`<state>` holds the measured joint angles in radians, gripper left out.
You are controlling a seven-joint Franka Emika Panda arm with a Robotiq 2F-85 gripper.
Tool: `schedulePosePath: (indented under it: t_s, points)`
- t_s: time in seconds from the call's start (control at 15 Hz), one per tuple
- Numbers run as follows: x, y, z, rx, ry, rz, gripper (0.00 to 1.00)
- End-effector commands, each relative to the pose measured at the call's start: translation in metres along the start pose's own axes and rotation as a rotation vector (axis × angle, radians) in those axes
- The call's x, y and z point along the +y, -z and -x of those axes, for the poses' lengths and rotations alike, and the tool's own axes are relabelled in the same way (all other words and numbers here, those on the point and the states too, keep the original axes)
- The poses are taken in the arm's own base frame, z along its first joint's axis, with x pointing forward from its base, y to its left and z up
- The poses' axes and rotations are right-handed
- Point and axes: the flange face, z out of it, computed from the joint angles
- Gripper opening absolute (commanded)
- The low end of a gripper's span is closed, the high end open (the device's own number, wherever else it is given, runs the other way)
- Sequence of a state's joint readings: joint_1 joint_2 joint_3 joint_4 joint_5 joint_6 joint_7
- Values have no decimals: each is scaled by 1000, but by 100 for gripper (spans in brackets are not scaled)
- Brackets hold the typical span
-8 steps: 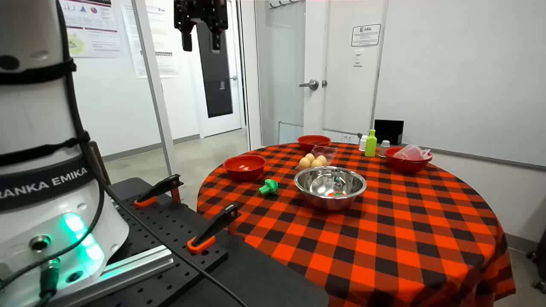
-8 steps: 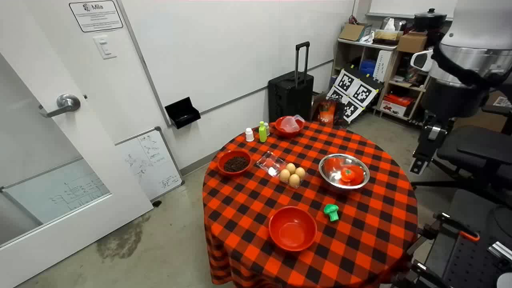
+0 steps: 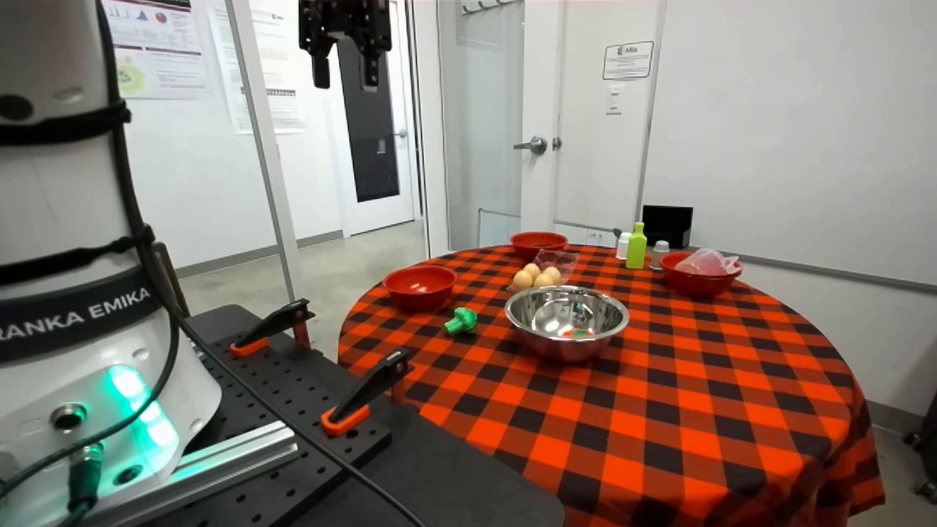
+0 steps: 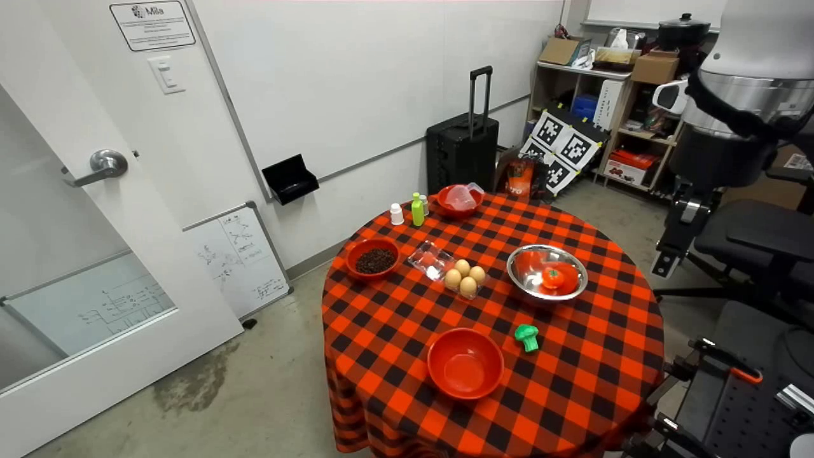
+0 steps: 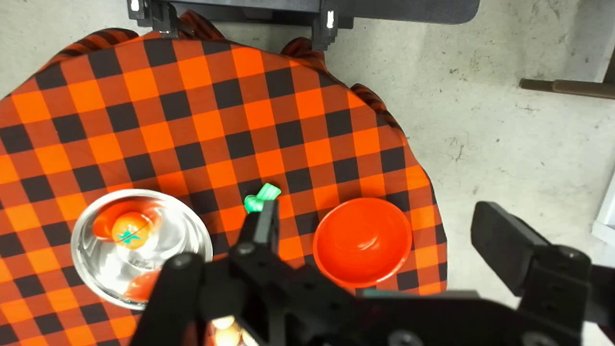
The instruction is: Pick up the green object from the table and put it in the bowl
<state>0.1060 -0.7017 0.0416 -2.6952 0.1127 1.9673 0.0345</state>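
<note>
Claw (image 3: 346,86) raised, fingers spread and empty. Wrist view, left to right: metal bowl (image 5: 175,230), left of the claw; green object (image 5: 265,194), on the table (image 5: 206,120) beyond the left fingertip; red bowl (image 5: 362,240), beyond the gap. No visible change in 0.5 s: grasping likely awaits.

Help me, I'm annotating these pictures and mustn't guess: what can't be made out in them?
Pincer: upper part cut off by the top edge in an exterior view.
Green object: part of it hidden by the pincer in the wrist view.
Eggs: partly hidden by the pincer and cut off by the bottom edge, wrist view.
Tomato: mostly hidden by the metal bowl in an exterior view.
Mila sign: fine print too small in both exterior views.
</note>
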Motion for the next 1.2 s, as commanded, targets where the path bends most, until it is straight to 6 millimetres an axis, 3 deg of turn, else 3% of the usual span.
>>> schedulePosePath:
  t_s: [0.0, 0.27, 0.53, 0.8, 1.13]
  points:
    - [0, 1, 0, -1, 0, 0, 100]
    - [12, 0, -7, 19, -57, 30, 100]
    - [42, -25, -26, 10, -138, 25, 100]
    - [60, -76, -49, -55, -184, 4, 100]
    - [58, -149, -77, -93, -185, 8, 100]
